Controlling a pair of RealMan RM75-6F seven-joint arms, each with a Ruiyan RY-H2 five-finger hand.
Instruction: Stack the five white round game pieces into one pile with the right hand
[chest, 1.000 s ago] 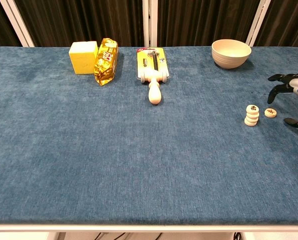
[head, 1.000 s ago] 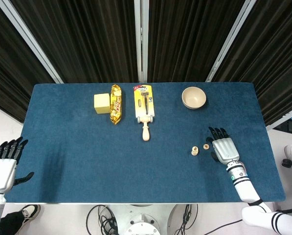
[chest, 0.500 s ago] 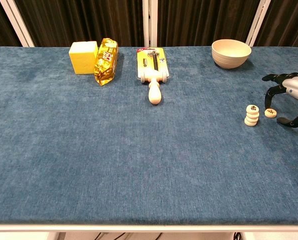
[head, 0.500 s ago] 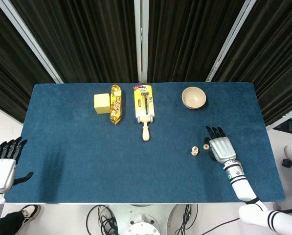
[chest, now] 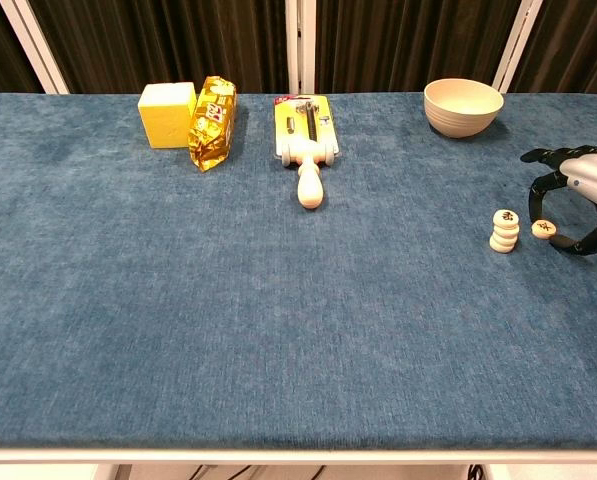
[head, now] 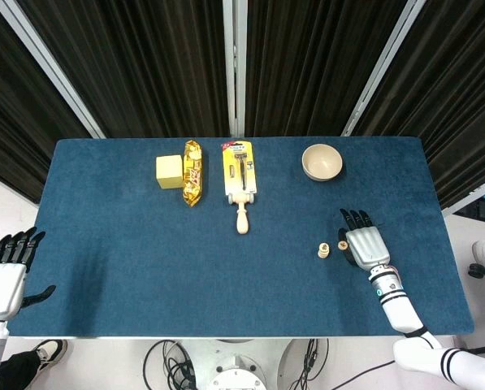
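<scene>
A short stack of white round game pieces (head: 323, 251) (chest: 504, 231) stands on the blue table right of the middle. One loose white piece (head: 341, 245) (chest: 545, 229) lies flat just to its right. My right hand (head: 365, 246) (chest: 581, 195) arches over that loose piece with fingers on its far side and thumb on its near side; the index finger and thumb have closed on it. My left hand (head: 6, 272) hangs open beyond the table's left edge and holds nothing.
Along the back of the table (head: 128, 268) lie a yellow block (head: 169, 171), a gold snack packet (head: 192, 172), a carded razor (head: 240, 175), a wooden roller with a handle, and a cream bowl (head: 322, 162) behind the right hand.
My right hand has shifted left and a little forward, closing in around the loose piece beside the stack. The stack and the left hand have stayed put.
</scene>
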